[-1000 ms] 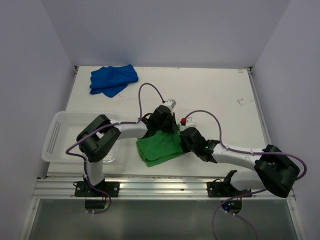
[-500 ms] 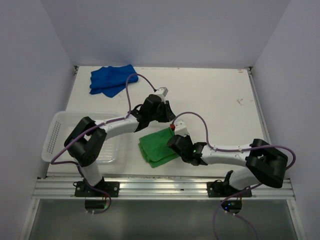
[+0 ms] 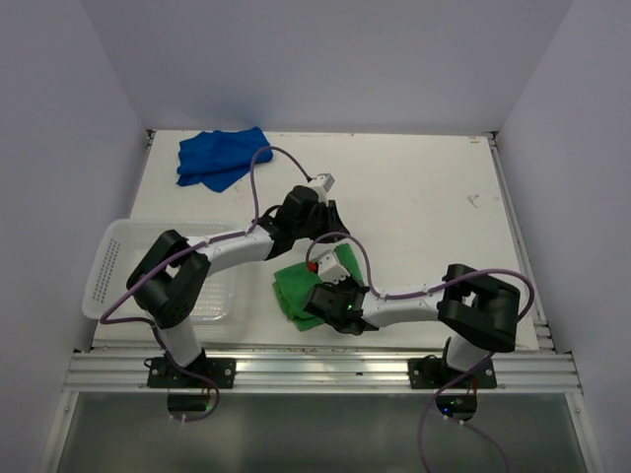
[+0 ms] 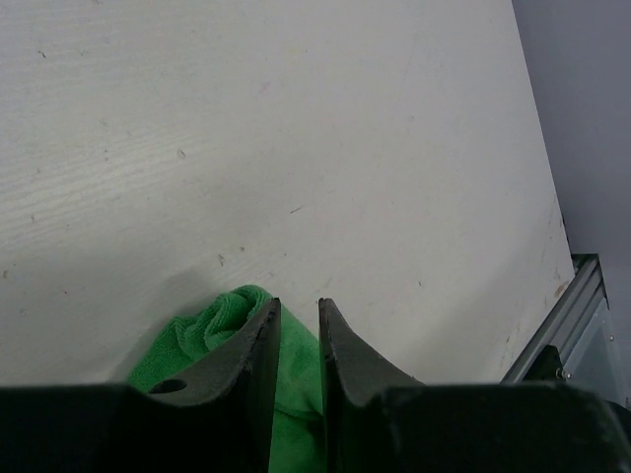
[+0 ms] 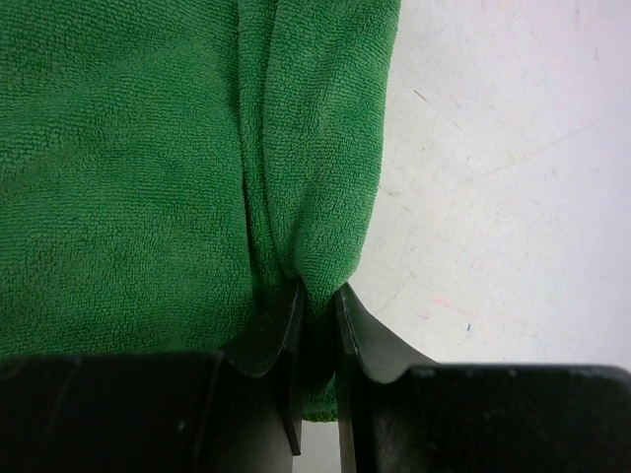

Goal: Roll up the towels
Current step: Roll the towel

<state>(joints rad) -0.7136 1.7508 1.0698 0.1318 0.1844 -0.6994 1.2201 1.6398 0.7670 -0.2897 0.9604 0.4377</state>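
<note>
The green towel [image 3: 292, 294] lies bunched and partly folded over on the white table, near the front middle. My right gripper [image 3: 315, 298] is over it and shut on a folded edge of it [image 5: 315, 291]; the cloth [image 5: 148, 148] fills the left of the right wrist view. My left gripper [image 3: 332, 235] is at the towel's far corner. Its jaws [image 4: 298, 305] stand a thin gap apart with nothing between them and green cloth [image 4: 212, 330] below. The blue towel [image 3: 222, 158] lies crumpled at the far left of the table, away from both grippers.
A white perforated basket [image 3: 113, 266] sits at the left edge beside the left arm. The metal rail [image 3: 315, 370] runs along the near edge. Bare table [image 3: 434, 207] extends to the right and back, and walls close in on three sides.
My right gripper has turned nearly in place at the green towel's edge. My left gripper moved back and up to the far corner, then stayed still.
</note>
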